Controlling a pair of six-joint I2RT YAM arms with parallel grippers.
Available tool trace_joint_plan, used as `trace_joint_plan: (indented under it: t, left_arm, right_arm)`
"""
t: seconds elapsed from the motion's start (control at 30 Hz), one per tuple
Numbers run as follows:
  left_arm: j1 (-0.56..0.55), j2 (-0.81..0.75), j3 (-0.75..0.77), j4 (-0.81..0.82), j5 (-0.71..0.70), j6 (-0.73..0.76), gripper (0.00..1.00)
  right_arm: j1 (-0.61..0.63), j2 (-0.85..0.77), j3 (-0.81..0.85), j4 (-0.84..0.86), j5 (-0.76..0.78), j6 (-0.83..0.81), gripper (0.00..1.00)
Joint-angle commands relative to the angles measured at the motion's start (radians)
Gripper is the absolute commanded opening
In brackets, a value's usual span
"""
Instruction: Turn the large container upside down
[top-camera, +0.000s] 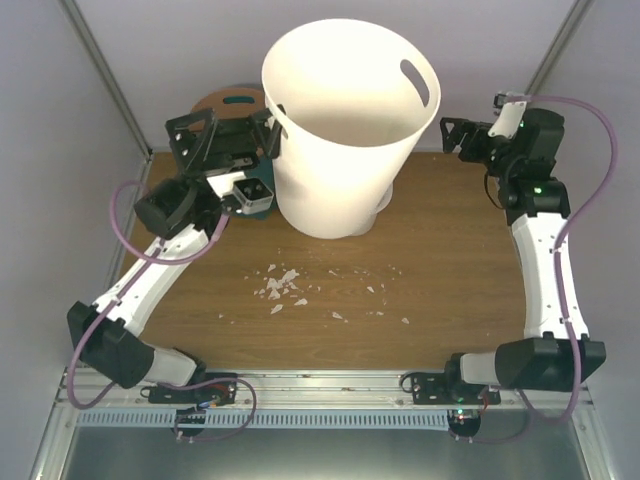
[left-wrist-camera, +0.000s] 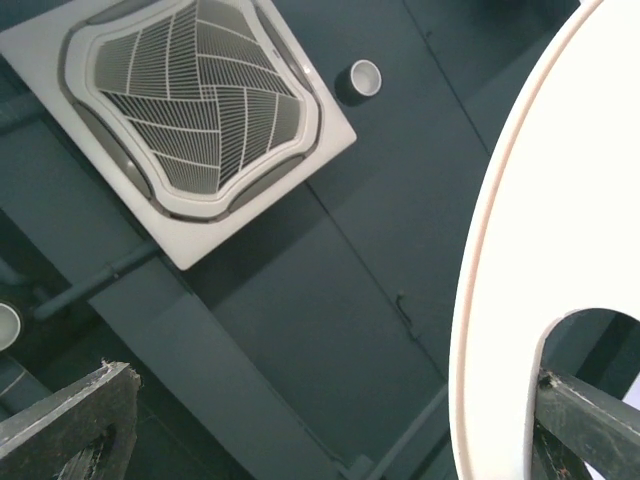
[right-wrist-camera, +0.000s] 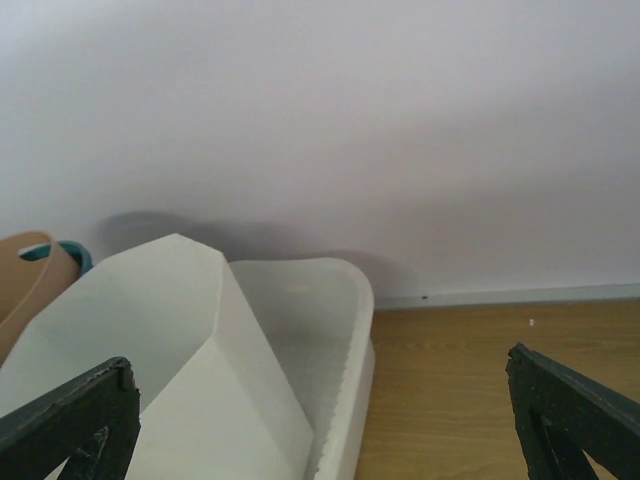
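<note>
White bin (top-camera: 340, 180), crumbs (top-camera: 280, 288), wooden table (top-camera: 460, 290), pale walls (top-camera: 40, 150)

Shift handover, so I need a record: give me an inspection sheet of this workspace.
Surface: wooden table, lightly littered.
Job's things: large container (the round bin) open side up by the back wall.
Clutter: faceted white bin, white scraps, brown item with teal handle.
Grippers: left gripper open at the round bin's handle hole; right gripper open, empty.
Cables: purple cables looped along both arms.
Surroundings: pale walls, ceiling vent overhead.
</note>
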Motion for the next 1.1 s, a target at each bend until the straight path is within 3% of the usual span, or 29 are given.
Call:
trace_joint_plan:
  t: [0.0, 0.3, 0.6, 1.07]
  left_arm:
    - [-0.033, -0.117, -0.074, 0.099, -0.028, -0.002, 0.99]
    - [-0.078, -0.278, -0.3, 0.073, -0.046, 0.0, 0.99]
    - [-0.1, -0.383, -0.455, 0.005, -0.056, 0.016, 0.99]
    - [-0.129, -0.421, -0.598, 0.011, -0.07, -0.01, 0.99]
  right_arm:
    - [-0.006, -0.065, 0.044, -0.032, -0.078, 0.041, 1.0]
    - [-0.005, -0.196, 0.022, -0.093, -0.222, 0.125, 1.0]
    - [0.012, -0.378, -0.15, -0.078, -0.307, 0.235, 1.0]
    - [0.06, -0.397, -0.304, -0.004, -0.324, 0.284, 1.0]
